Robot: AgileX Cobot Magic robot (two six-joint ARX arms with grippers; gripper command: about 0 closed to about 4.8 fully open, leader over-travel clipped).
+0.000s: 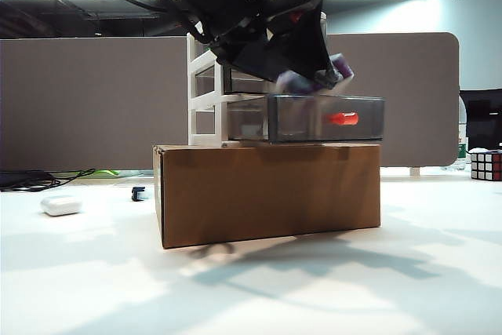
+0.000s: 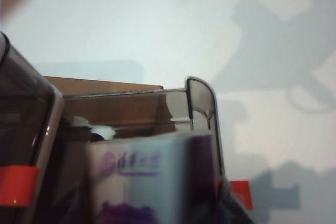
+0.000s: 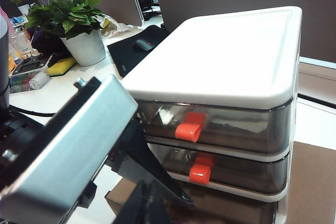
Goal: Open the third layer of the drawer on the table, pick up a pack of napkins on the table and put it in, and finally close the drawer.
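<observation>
Hanging over the pulled-out third layer at upper centre of the exterior view, the left gripper has the pack of napkins between its dark fingers, purple and blurred, just above the drawer's open top; how wide the jaws stand cannot be told here. The drawer cabinet sits on a brown cardboard box on the white bench. A small white case lies at the left, a puzzle cube at the right edge.

In the left wrist view the pack of napkins fills the lower centre, inside the smoky walls of the third layer; the gripper's fingers show only as a dark blur at the pack's sides, so contact cannot be judged.

In the right wrist view the right gripper shows only as a dark blur at the bottom edge, holding nothing seen; its opening cannot be told
</observation>
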